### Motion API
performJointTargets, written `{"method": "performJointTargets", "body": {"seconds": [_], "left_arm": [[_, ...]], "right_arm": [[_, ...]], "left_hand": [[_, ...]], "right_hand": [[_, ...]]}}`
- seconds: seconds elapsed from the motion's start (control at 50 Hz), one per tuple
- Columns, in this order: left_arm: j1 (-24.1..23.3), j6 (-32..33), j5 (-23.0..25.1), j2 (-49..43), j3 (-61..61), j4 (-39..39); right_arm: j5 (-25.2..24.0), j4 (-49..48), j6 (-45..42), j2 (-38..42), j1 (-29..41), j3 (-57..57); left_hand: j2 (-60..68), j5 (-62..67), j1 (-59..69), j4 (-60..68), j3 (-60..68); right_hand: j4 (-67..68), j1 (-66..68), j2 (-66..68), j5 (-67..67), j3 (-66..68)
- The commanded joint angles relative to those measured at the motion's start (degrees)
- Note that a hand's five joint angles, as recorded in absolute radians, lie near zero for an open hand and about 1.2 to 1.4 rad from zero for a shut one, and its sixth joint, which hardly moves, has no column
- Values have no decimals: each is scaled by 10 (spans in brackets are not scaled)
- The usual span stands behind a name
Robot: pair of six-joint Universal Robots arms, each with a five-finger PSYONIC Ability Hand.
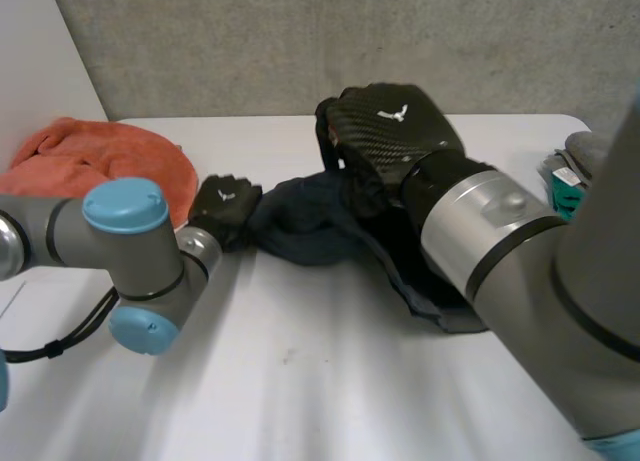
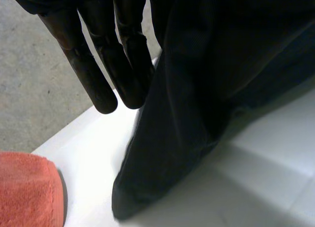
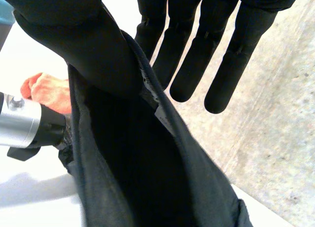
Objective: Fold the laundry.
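Observation:
A dark navy cloth [image 1: 310, 226] lies bunched mid-table, its right part raised. My right hand [image 1: 390, 126] hovers above it; in the right wrist view its thumb [image 3: 83, 45] pinches the cloth's edge [image 3: 147, 153] and the other fingers [image 3: 231, 54] point straight out. My left hand [image 1: 225, 206] is at the cloth's left end. In the left wrist view its straight fingers [image 2: 93, 74] stick out beside the lifted cloth [image 2: 187, 113], which is to their right.
An orange towel [image 1: 100, 161] lies heaped at the table's far left, close behind my left hand. A teal object [image 1: 565, 176] sits at the right edge. Bare white table [image 1: 300, 381] lies in front of the cloth.

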Motion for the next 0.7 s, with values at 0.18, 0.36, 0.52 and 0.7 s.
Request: {"method": "performJointTargets", "body": {"seconds": [0.18, 0.36, 0.52, 0.7], "left_arm": [[9, -28, -23, 426, -81, 4], [9, -42, 10, 564, -44, -17], [14, -47, 17, 515, 19, -66], [40, -46, 53, 323, 49, -66]], "right_arm": [[-14, 8, -51, -101, -151, -71], [-16, 61, -48, -147, -179, -172], [-17, 79, -46, -131, -190, -201], [-14, 73, -27, 22, -219, -207]], "left_hand": [[130, 148, 125, 130, 133], [130, 148, 125, 130, 133], [130, 148, 125, 130, 133], [130, 148, 125, 130, 133]], "right_hand": [[115, 170, 126, 117, 123], [115, 170, 126, 117, 123], [115, 170, 126, 117, 123], [115, 170, 126, 117, 123]]}}
